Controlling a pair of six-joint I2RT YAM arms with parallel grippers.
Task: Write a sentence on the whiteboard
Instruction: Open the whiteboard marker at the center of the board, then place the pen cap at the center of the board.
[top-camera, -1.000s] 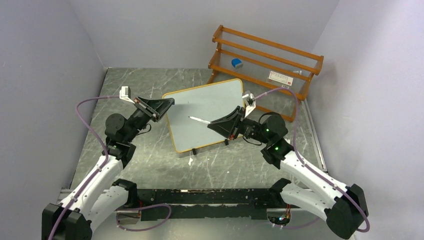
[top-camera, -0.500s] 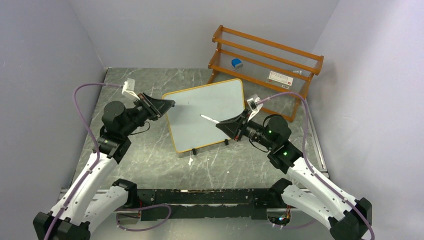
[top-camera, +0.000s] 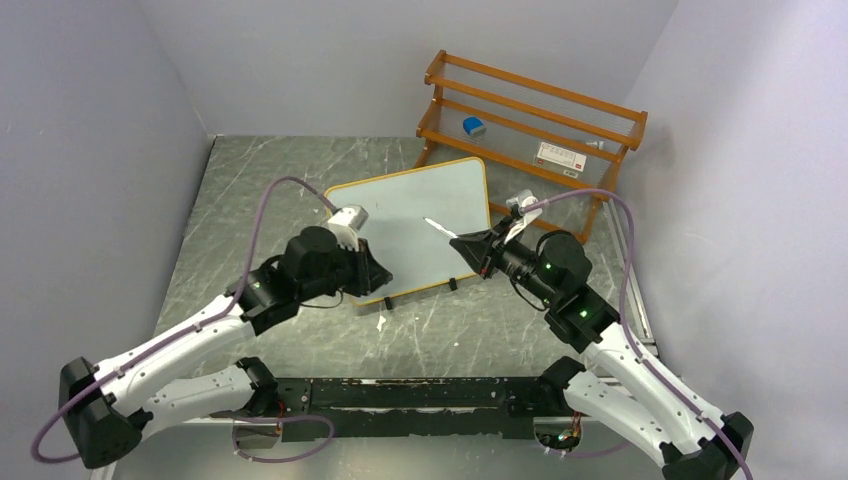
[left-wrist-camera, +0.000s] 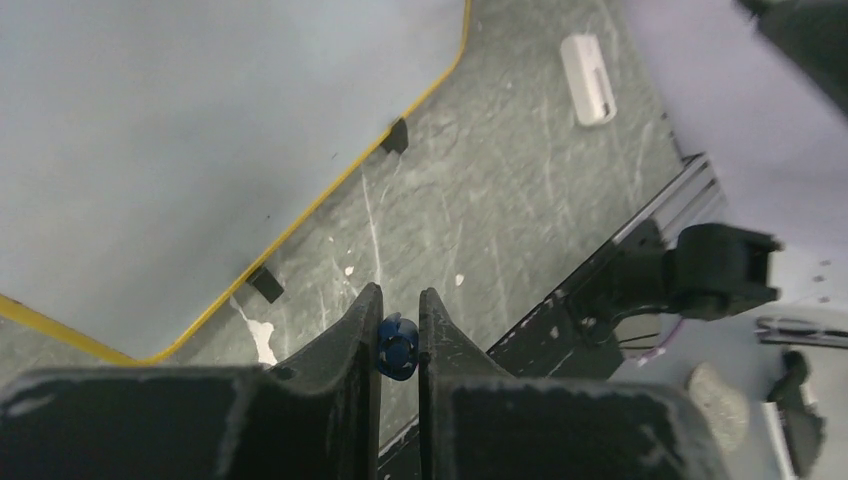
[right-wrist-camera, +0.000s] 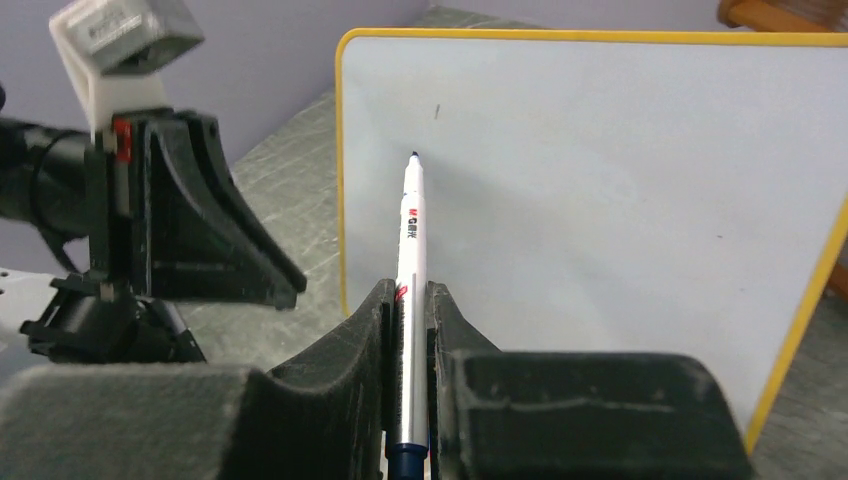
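Note:
The whiteboard (top-camera: 420, 215) lies tilted on the table; its face is blank except for one tiny dark mark (right-wrist-camera: 436, 111), and no sentence shows on it. My right gripper (top-camera: 470, 244) is shut on a white marker pen (top-camera: 438, 226), uncapped, tip pointing over the board's right part. In the right wrist view the pen (right-wrist-camera: 412, 230) sticks out of the gripper (right-wrist-camera: 408, 300) toward the board (right-wrist-camera: 620, 170). My left gripper (top-camera: 378, 276) sits over the board's near left edge, shut on a blue pen cap (left-wrist-camera: 398, 346). The left wrist view shows the gripper (left-wrist-camera: 399, 305) and the board's corner (left-wrist-camera: 180, 130).
An orange wooden rack (top-camera: 530, 120) stands at the back right, holding a blue eraser (top-camera: 473, 126) and a white box (top-camera: 560, 155). A white scrap (top-camera: 381, 321) lies just in front of the board. A black rail (top-camera: 400, 395) runs along the near edge.
My left arm swung from the board's far left corner down to its near left edge. My right gripper drew the pen back to the right across the board.

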